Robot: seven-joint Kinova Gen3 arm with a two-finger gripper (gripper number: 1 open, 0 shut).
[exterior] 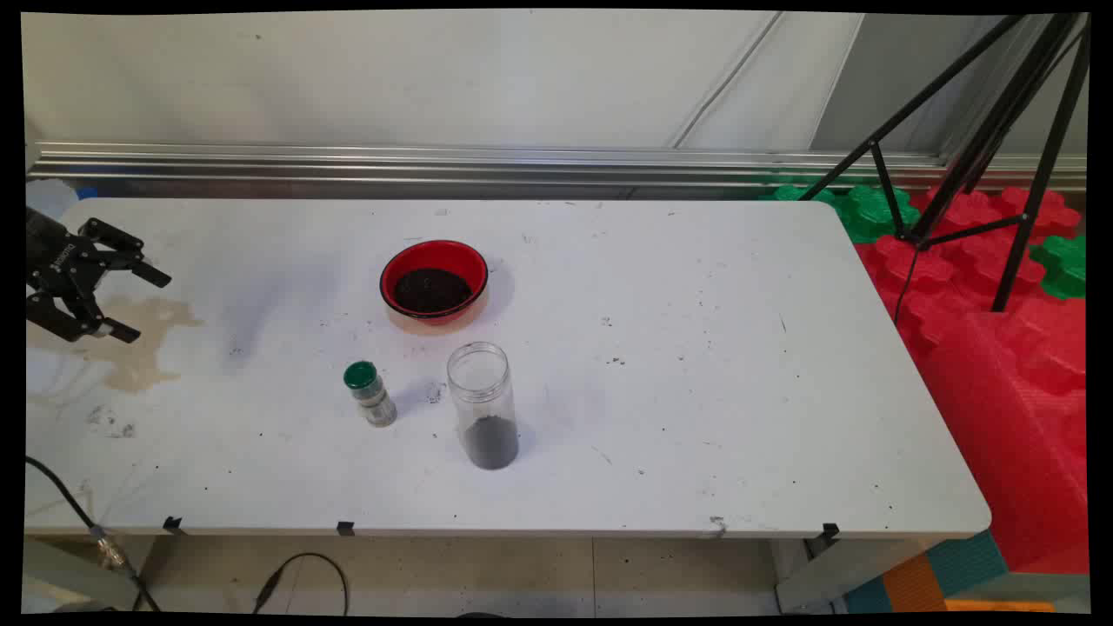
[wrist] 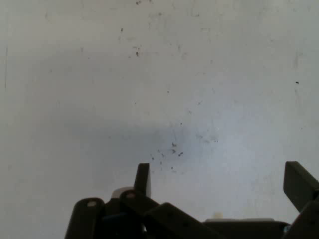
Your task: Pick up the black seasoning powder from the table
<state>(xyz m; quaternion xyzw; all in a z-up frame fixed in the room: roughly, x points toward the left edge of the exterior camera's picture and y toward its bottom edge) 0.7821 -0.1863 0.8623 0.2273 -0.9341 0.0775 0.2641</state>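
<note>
Gripper: I see my black two-finger gripper (exterior: 143, 304) over the table's left edge, toward the far left corner, fingers spread wide with nothing between them.
Hand view: here the two fingers (wrist: 143, 180) rise from the bottom edge, far apart, with only bare, speckled white tabletop (wrist: 199, 74) and a soft shadow past them. None of the containers show in this view.
Main view only: this one gives me the whole white rectangular table (exterior: 696, 348) and everything standing on it.
Bowl: a round red bowl holding dark grounds (exterior: 433, 282) sits near the middle of the table, toward the far edge.
Jar: a tall clear open-topped jar with a dark layer at its bottom (exterior: 483, 405) stands upright toward the near edge from the bowl, apart from it.
Shaker: a small green-capped spice shaker (exterior: 369, 393) stands just left of the jar, not touching it.
Shadow: the gripper's brownish shadow (exterior: 143, 343) lies on the table by the left edge, beneath the gripper, which is well apart from all three containers.
Off the table: black tripod legs (exterior: 965, 148) over red and green foam blocks (exterior: 1000, 330) beyond the right edge.
</note>
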